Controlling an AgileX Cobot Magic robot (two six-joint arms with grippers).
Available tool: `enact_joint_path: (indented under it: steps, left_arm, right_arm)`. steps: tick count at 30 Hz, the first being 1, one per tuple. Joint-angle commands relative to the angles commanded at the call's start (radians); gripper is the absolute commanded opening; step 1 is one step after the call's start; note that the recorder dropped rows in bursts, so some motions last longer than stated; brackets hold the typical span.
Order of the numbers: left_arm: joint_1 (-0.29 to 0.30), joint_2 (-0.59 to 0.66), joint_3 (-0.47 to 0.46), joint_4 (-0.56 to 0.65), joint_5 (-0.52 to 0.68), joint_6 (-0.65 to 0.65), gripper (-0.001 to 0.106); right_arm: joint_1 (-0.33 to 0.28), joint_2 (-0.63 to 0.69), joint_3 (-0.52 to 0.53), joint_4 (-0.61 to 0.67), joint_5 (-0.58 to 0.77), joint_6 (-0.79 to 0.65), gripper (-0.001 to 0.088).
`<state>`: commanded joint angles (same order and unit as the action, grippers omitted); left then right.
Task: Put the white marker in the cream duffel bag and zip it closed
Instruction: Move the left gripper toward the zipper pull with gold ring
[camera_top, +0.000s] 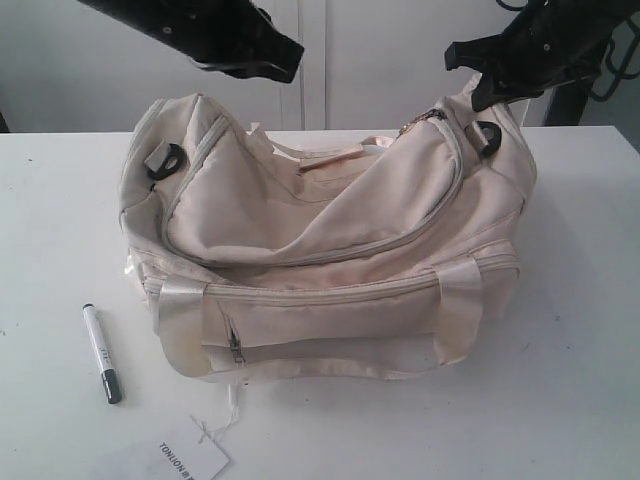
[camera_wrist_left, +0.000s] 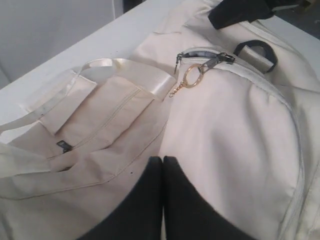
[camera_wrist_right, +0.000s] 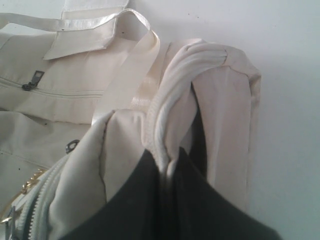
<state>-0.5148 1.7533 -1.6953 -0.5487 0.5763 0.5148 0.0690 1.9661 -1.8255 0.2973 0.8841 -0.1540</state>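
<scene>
The cream duffel bag (camera_top: 330, 250) lies slumped in the middle of the white table. The white marker (camera_top: 101, 353) lies on the table in front of the bag's left end, black cap end nearest the camera. My right gripper (camera_wrist_right: 170, 161) is shut on a bunched fold of fabric at the bag's right end (camera_top: 487, 95) and holds it up. My left gripper (camera_wrist_left: 163, 160) hangs shut and empty over the bag's top, behind it in the exterior view (camera_top: 285, 55). The grey zip slider with a gold ring (camera_wrist_left: 192, 75) sits near the held end.
A white paper tag (camera_top: 192, 460) on a string lies at the table's front edge, right of the marker. A satin handle (camera_top: 185, 310) and a front zip pocket (camera_top: 235, 345) face the camera. Black strap rings (camera_top: 165, 160) sit at the bag's ends.
</scene>
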Motion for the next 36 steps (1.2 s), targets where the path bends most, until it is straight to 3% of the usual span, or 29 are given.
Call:
enact_joint_path:
  steps: [9,14,19,25,36]
  left_arm:
    - [-0.009,0.089,-0.026,-0.186,0.027,0.127,0.000]
    - [-0.068,0.097,-0.028,-0.198,-0.045,0.277,0.000]
    - [-0.090,0.182,-0.080,-0.301,-0.138,0.263,0.000]
    - [-0.086,0.292,-0.202,-0.333,-0.019,0.263,0.000]
    - [-0.090,0.285,-0.208,-0.331,0.110,0.264,0.000]
  right_arm:
    - [0.000,0.000,0.000,0.000,0.000,0.000,0.0000]
    - [0.000,0.000,0.000,0.000,0.000,0.000,0.0000]
    - [0.000,0.000,0.000,0.000,0.000,0.000,0.0000]
    - [0.000,0.000,0.000,0.000,0.000,0.000,0.0000]
    - [0.000,0.000,0.000,0.000,-0.002,0.000,0.0000]
